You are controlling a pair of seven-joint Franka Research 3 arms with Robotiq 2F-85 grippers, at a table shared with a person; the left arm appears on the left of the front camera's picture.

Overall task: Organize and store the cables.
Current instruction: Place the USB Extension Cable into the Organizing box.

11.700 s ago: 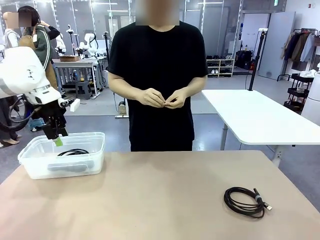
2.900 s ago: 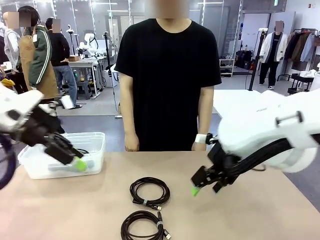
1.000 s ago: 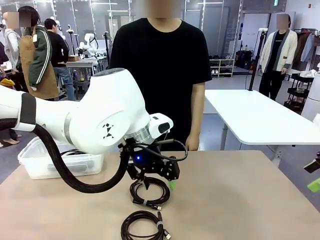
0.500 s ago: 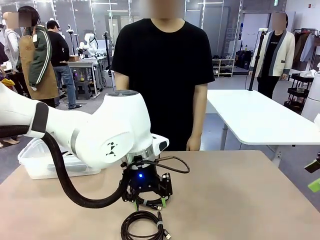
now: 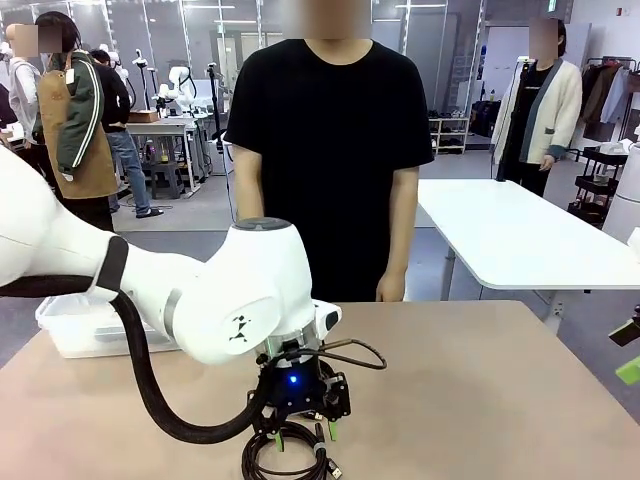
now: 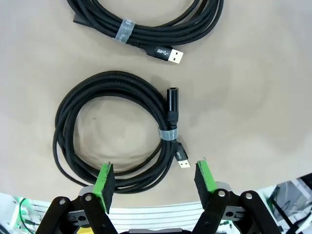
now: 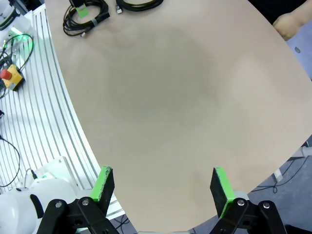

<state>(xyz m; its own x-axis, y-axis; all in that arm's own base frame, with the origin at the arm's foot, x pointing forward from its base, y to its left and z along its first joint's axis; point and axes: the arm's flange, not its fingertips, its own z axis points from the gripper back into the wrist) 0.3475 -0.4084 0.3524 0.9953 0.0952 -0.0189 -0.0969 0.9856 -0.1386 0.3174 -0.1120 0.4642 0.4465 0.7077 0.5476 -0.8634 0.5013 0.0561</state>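
Two cables lie on the tan table, each a black coil bound with a grey tie. In the left wrist view the near coil [image 6: 112, 131] sits just ahead of my left gripper [image 6: 154, 178]. That gripper is open, with the coil's lower arc and USB plug between its green pads. The second coil [image 6: 146, 24] lies farther on. From the front, my left gripper [image 5: 305, 436] hangs low over the near coil [image 5: 290, 458] by the table's front edge. My right gripper [image 5: 630, 355] stands open at the far right edge. In the right wrist view it [image 7: 163, 185] holds nothing, with both coils [image 7: 85, 14] far off.
A clear plastic bin [image 5: 65, 335] stands at the table's left, mostly behind my left arm. A person in a black shirt stands at the far edge, one hand [image 5: 390, 288] hanging near the table. A white table [image 5: 520, 240] is behind on the right.
My left arm has moved from the farther coil toward the table's front edge and down over the near coil. The right gripper has stayed at the far right.
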